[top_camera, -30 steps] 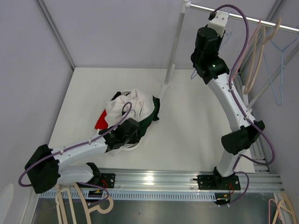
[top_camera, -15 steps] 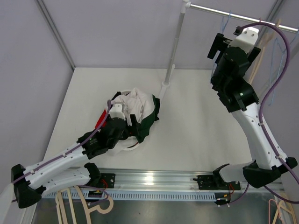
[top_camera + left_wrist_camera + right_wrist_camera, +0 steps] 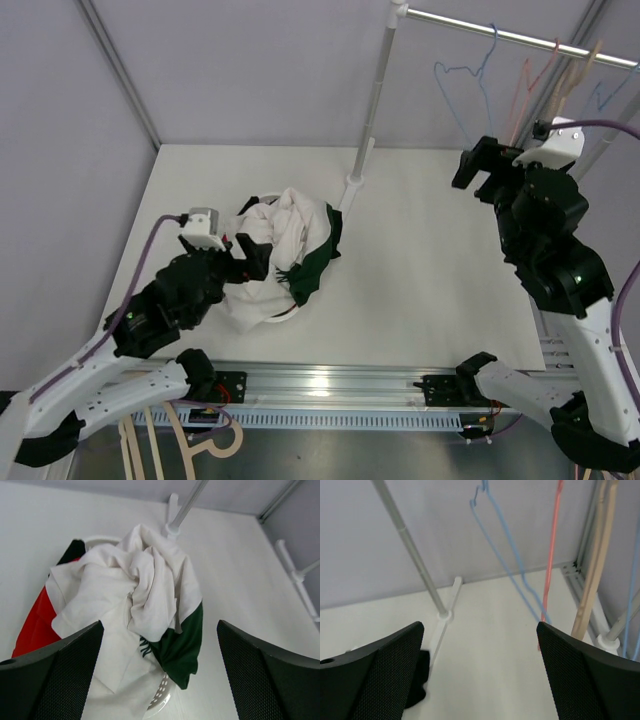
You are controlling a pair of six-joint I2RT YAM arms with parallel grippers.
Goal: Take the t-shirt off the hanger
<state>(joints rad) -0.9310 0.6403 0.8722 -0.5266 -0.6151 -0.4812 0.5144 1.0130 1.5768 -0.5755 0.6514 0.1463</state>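
Across the white tabletop (image 3: pixel 420 260) we go, and the biggest thing on it is the clothes rail: its upright pole (image 3: pixel 375 90) is planted mid-table at the far side, and the crossbar (image 3: pixel 480 30) runs off to the right.

Just in front of the pole's foot sits the t-shirt (image 3: pixel 145 590), crumpled in a heap on a white perforated basket (image 3: pixel 160 700). It is mostly white cloth, with a red part on the left and a dark green part spilling over the basket's right rim. Bunched as it is, the heap runs longest left to right, from red to green, and no neck or hem can be made out. A small dark print shows at the green edge, too small to read.

Up on the crossbar hang a blue wire hanger (image 3: pixel 505 555), a red one (image 3: pixel 552 550) and a wooden one (image 3: pixel 595 565), all bare.

Left hand (image 3: pixel 160 675) hangs over the near side of the heap, fingers spread wide and gripping nothing. Right hand (image 3: pixel 480 675) is up by the hangers, spread wide too, clear of all of them.
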